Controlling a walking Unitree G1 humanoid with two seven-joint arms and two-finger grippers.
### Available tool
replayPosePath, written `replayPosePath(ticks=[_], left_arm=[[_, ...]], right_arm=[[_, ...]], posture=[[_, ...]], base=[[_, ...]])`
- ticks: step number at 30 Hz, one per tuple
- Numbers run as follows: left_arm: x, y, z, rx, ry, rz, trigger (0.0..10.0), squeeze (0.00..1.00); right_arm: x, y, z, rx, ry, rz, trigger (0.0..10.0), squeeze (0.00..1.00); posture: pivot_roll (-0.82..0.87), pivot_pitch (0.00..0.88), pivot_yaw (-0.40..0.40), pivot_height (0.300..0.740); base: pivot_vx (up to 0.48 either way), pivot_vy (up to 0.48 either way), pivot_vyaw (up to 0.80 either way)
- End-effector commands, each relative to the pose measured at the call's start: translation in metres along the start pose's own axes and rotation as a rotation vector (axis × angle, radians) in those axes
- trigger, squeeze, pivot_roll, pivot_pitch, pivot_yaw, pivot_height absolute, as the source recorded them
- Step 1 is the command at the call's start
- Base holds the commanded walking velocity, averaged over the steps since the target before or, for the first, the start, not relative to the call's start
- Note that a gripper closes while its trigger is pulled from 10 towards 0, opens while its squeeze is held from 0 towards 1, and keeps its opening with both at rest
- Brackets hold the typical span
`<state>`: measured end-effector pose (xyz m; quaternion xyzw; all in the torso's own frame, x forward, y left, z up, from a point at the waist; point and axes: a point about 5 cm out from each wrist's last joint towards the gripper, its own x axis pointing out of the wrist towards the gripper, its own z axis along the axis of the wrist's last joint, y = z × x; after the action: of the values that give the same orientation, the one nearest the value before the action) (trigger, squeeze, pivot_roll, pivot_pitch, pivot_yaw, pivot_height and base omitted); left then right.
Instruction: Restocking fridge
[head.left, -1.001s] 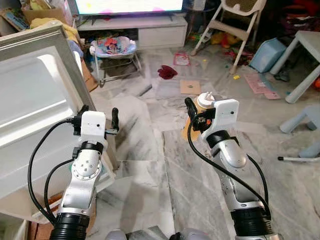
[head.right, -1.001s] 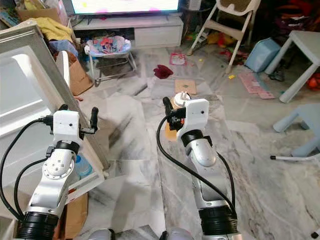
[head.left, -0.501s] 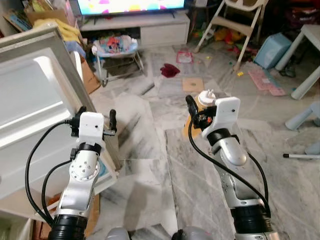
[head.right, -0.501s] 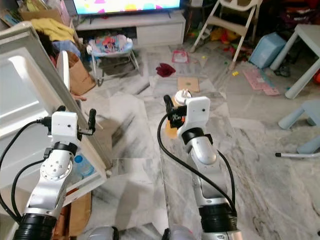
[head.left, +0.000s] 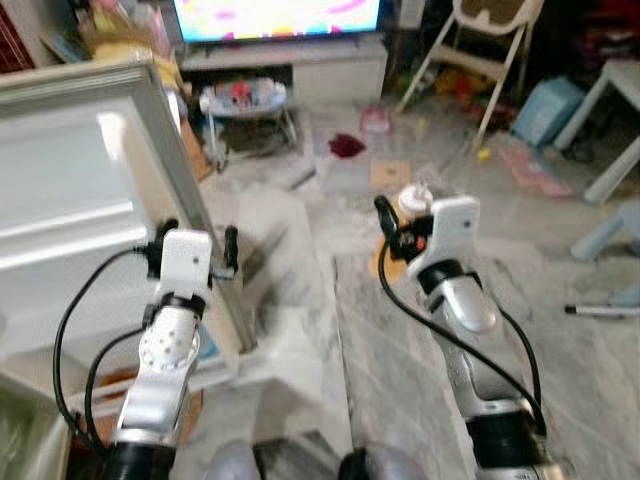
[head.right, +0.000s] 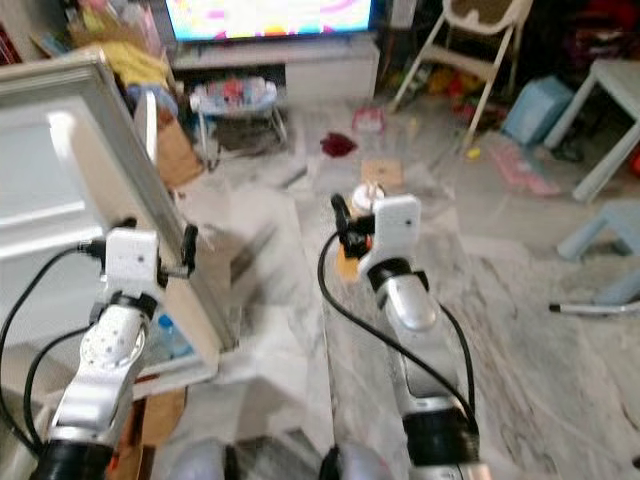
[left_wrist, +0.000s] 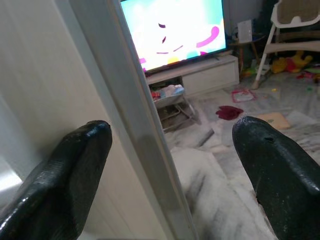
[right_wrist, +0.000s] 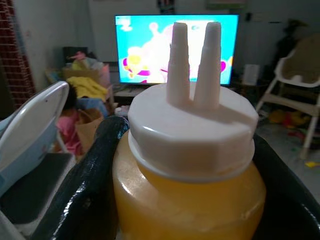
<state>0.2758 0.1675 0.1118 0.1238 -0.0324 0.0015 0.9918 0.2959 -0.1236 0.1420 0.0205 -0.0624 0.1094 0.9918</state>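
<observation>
Motion-blurred head views, dim indoor light

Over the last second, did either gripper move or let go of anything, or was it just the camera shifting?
Mostly the camera moved: the whole head view shifted and blurred. The left gripper now has its open fingers astride the edge of the fridge door, seemingly closer to it than before, not clamped. The right gripper stays shut on the yellow sauce bottle, held at mid-height as before. Nothing was let go.
</observation>
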Motion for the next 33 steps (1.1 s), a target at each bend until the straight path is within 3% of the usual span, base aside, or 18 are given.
replayPosePath(ticks=[1,8,17,22,25,33], left_arm=[[-0.001,0.008,0.0,-0.003,0.004,0.022,10.0,0.0],[-0.005,0.003,0.005,-0.023,-0.022,-0.07,10.0,0.0],[-0.002,0.006,-0.001,-0.017,0.004,-0.069,10.0,0.0],[0.011,0.001,0.001,-0.018,-0.004,-0.082,10.0,0.0],[0.026,-0.011,0.007,-0.016,-0.021,-0.112,10.0,0.0],[0.045,-0.034,0.021,-0.034,-0.059,-0.17,10.0,0.0]], right_arm=[[0.003,0.004,0.007,-0.006,-0.031,0.01,10.0,0.0],[0.004,0.005,0.005,-0.003,-0.03,0.012,10.0,0.0],[0.004,0.005,0.005,-0.004,-0.033,0.014,10.0,0.0],[0.005,0.005,0.005,-0.008,-0.033,0.013,10.0,0.0],[0.005,0.005,0.005,-0.01,-0.033,0.013,10.0,0.0],[0.005,0.005,0.006,-0.016,-0.037,0.011,10.0,0.0]], posture=[[0.06,0.021,-0.022,0.74],[0.07,0.021,-0.021,0.74],[0.07,0.021,-0.023,0.74],[0.06,0.022,-0.025,0.74],[0.05,0.023,-0.027,0.74],[0.04,0.02,-0.018,0.74]], base=[[0.0,0.0,0.0],[0.0,0.0,0.0],[0.187,0.0,0.0],[0.273,0.0,0.0],[0.081,0.0,0.0],[0.0,0.0,0.0]])
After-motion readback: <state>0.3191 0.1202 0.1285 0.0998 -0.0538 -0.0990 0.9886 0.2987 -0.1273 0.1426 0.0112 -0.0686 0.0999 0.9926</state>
